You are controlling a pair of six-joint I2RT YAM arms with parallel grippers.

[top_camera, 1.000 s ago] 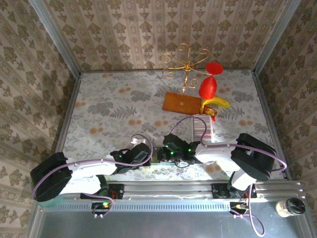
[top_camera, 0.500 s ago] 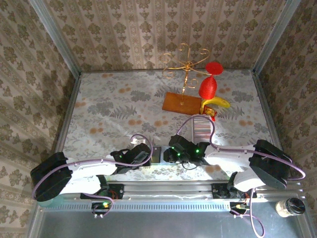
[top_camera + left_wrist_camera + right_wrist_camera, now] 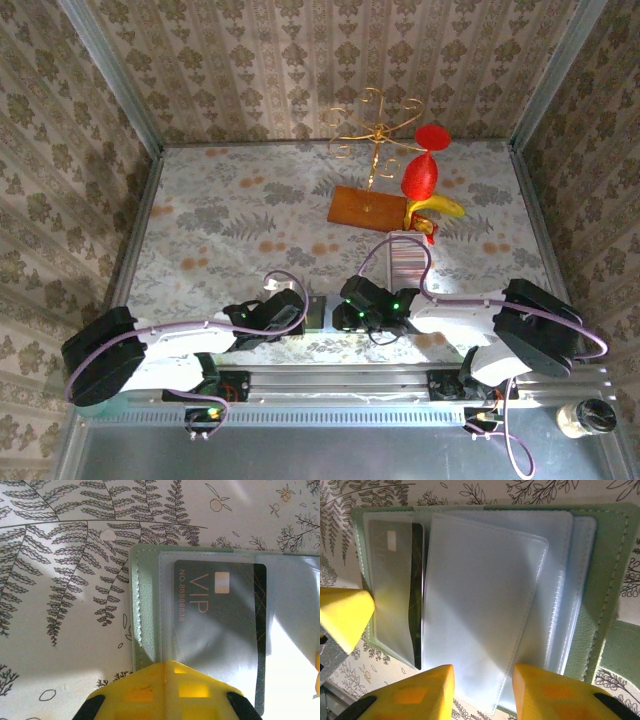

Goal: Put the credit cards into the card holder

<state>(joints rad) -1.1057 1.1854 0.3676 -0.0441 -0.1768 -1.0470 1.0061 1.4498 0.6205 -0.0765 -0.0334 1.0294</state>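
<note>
Seen from above, the card holder (image 3: 316,312) at the table's near edge is a sliver between the arms, too small to make out. In the left wrist view the left gripper (image 3: 167,672) hides its lower edge and the dark card's (image 3: 220,615) bottom, and the picture's right edge cuts the holder off. In the right wrist view the right gripper (image 3: 481,672) runs off the bottom edge, and glare blurs the card's print.

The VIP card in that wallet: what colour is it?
The card is dark grey with coppery lettering; the left wrist view shows it best.
</note>
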